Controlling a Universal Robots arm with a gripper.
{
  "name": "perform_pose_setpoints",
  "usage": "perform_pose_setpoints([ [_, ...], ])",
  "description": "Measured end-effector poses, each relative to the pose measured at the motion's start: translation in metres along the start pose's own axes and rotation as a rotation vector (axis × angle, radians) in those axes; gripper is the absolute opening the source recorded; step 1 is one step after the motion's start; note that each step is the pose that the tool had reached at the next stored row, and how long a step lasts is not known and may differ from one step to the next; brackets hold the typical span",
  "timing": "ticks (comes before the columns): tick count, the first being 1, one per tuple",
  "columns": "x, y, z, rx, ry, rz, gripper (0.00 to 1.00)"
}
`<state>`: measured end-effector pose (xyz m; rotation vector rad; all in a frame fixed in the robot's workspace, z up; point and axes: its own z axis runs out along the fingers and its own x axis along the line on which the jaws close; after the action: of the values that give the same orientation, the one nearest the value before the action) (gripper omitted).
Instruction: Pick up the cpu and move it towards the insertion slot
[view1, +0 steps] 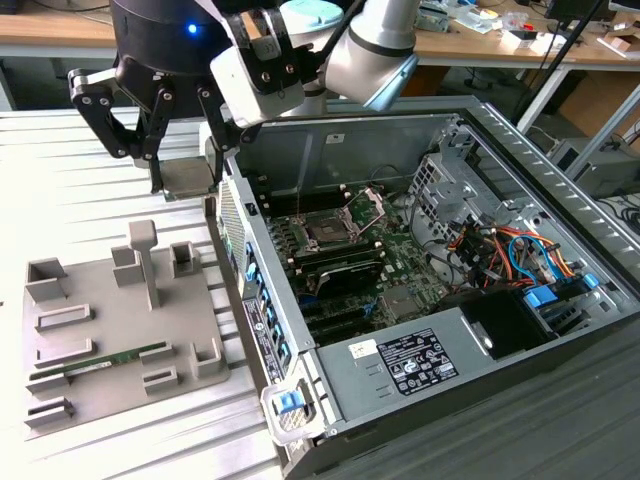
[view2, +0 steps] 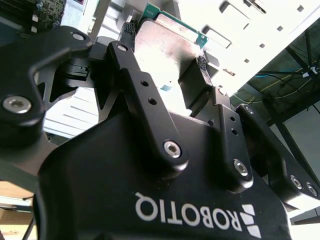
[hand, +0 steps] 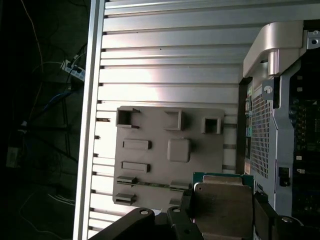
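Observation:
My gripper (view1: 184, 170) is shut on the cpu (view1: 190, 180), a flat square chip with a silvery lid, and holds it in the air. In the exterior view it hangs over the ribbed table between the grey fixture plate (view1: 110, 330) and the open computer case (view1: 250, 270). Both wrist views show the cpu (view2: 165, 45) (hand: 222, 205) clamped by its edges between the black fingers (view2: 131, 60). The insertion slot (view1: 325, 231), a dark square socket with its metal bracket (view1: 366, 205) raised, lies on the motherboard inside the case, off to the exterior view's right of the gripper.
The grey fixture plate (hand: 170, 150) has raised posts and pockets, and a green memory stick (view1: 110, 357) lies in one groove. The case wall (hand: 277, 125) stands between gripper and motherboard. Cables (view1: 500, 250) and a power supply (view1: 415, 365) occupy the case's right side.

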<state>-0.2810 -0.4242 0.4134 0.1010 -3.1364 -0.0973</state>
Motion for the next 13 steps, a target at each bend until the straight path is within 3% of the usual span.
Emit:
perform_pose_setpoints([
  [13, -0.0037, -0.0002, 0.0, 0.0, 0.0, 0.0, 0.55],
])
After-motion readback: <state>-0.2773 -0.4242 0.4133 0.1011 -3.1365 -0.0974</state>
